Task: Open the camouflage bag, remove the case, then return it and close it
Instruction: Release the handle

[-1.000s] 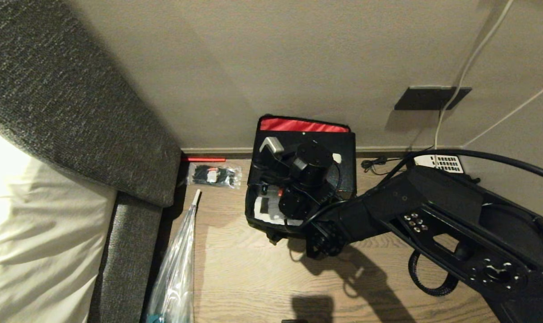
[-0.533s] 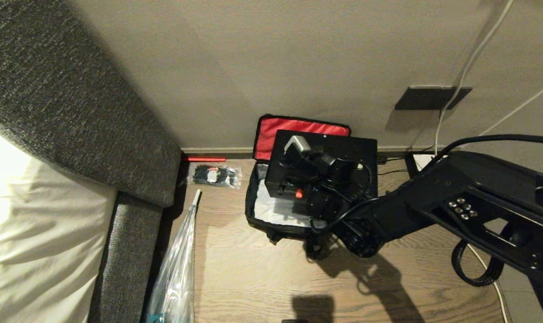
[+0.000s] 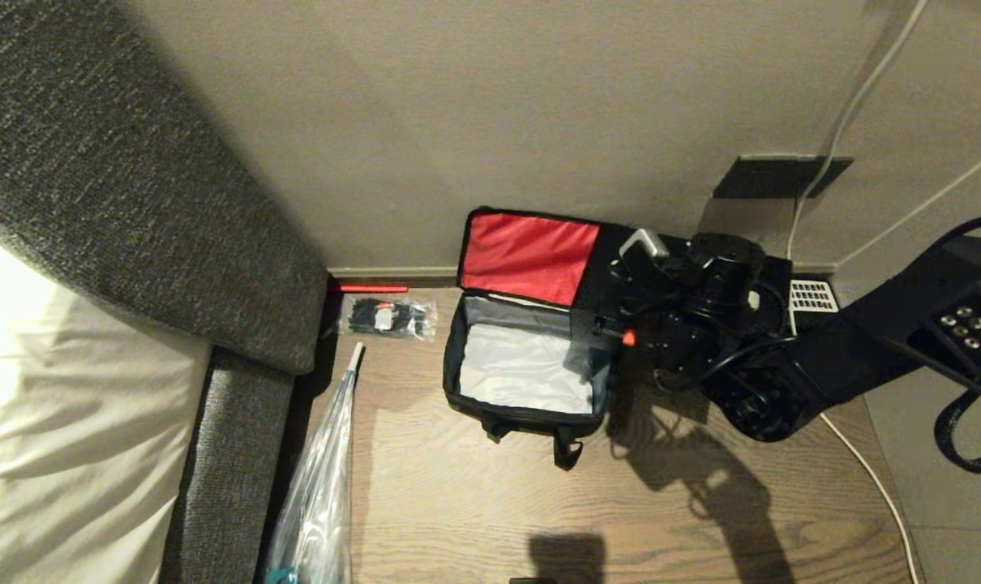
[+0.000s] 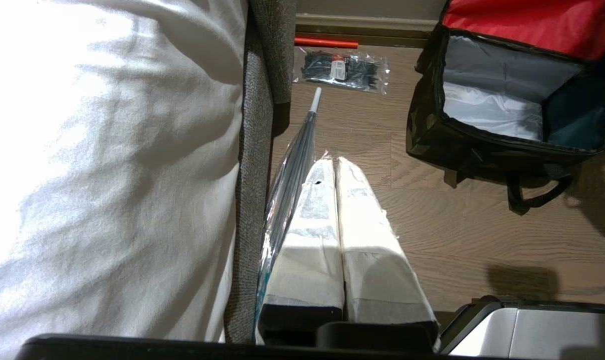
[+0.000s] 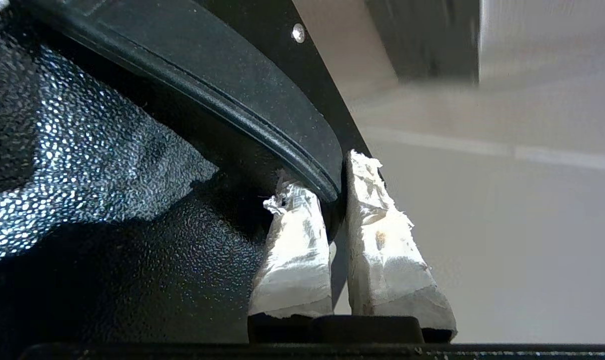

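**Inspector:** Nearest item?

**Assistant:** The left gripper (image 4: pixel 335 172), parked beside the bed (image 4: pixel 107 150). Its white-wrapped fingers (image 4: pixel 312 220) are pressed together with nothing between them. A clear folded umbrella (image 4: pixel 292 165) lies along the bed's grey edge.

**Inspector:** Further on?

**Assistant:** The camouflage bag (image 3: pixel 458 357) stands on the wooden floor (image 3: pixel 474 503), open. Its red-lined lid (image 3: pixel 531 255) leans back against the wall (image 3: pixel 458 122). The pale grey interior shows nothing in it. A clear packet of black items (image 3: pixel 387 316) lies to the bag's left, near the skirting.

**Inspector:** And the case?

**Assistant:** Out of the bag. The right gripper (image 5: pixel 335 190) holds the case (image 3: pixel 600 276) up just beside the bag's right side, overlapping the lid's right end. Its fingers (image 5: pixel 295 240) are clamped on the case's black strap handle (image 5: pixel 232 100). The red clasp (image 3: pixel 628 337) is visible.

**Inspector:** Beyond it?

**Assistant:** A telephone with a white keypad (image 3: pixel 813 295) by the wall.
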{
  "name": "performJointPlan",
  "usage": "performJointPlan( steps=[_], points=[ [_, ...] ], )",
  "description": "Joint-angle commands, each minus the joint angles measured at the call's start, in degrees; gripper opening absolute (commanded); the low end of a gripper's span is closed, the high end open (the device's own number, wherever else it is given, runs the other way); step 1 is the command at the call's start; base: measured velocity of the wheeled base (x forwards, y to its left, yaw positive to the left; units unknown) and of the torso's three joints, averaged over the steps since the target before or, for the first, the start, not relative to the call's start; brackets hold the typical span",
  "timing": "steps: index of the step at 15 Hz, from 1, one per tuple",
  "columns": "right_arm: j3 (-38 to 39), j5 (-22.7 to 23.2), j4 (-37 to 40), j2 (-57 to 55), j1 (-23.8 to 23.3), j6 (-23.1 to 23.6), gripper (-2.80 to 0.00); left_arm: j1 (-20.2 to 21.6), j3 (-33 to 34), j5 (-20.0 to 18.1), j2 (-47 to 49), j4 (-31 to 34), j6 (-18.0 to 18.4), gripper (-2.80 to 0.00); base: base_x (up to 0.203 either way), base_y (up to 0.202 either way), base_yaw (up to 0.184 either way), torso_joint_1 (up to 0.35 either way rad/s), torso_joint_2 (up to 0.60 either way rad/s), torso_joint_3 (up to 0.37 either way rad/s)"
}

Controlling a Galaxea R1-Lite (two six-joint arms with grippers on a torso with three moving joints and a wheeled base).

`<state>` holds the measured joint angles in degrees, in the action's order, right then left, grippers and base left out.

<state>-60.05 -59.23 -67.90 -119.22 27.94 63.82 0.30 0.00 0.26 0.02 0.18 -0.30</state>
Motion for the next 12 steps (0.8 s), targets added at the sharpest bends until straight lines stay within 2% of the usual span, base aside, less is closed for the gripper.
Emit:
performJointPlan(
  steps=[1,4,7,12],
  points=[
    [1.7,-0.3,2.1,2.5,-4.5,-1.5,-2.8,0.0,0.2,0.0,0.0,0.0,0.0,-2.8,0.0,0.0,0.0,0.0,0.0,0.0],
    [2.2,1.0,7.3,3.5,-10.9,-5.5,-2.8,0.0,0.2,0.0,-0.1,0.0,0.0,-2.8,0.0,0.0,0.0,0.0,0.0,0.0],
    [3.0,1.4,10.7,3.5,-15.1,-7.3,-2.8,0.0,0.2,0.0,-0.1,0.0,0.0,-2.8,0.0,0.0,0.0,0.0,0.0,0.0],
    [4.4,2.9,12.4,-1.4,-18.1,-12.9,-2.8,0.0,0.2,0.0,-0.1,0.0,0.0,-2.8,0.0,0.0,0.0,0.0,0.0,0.0]
  ],
)
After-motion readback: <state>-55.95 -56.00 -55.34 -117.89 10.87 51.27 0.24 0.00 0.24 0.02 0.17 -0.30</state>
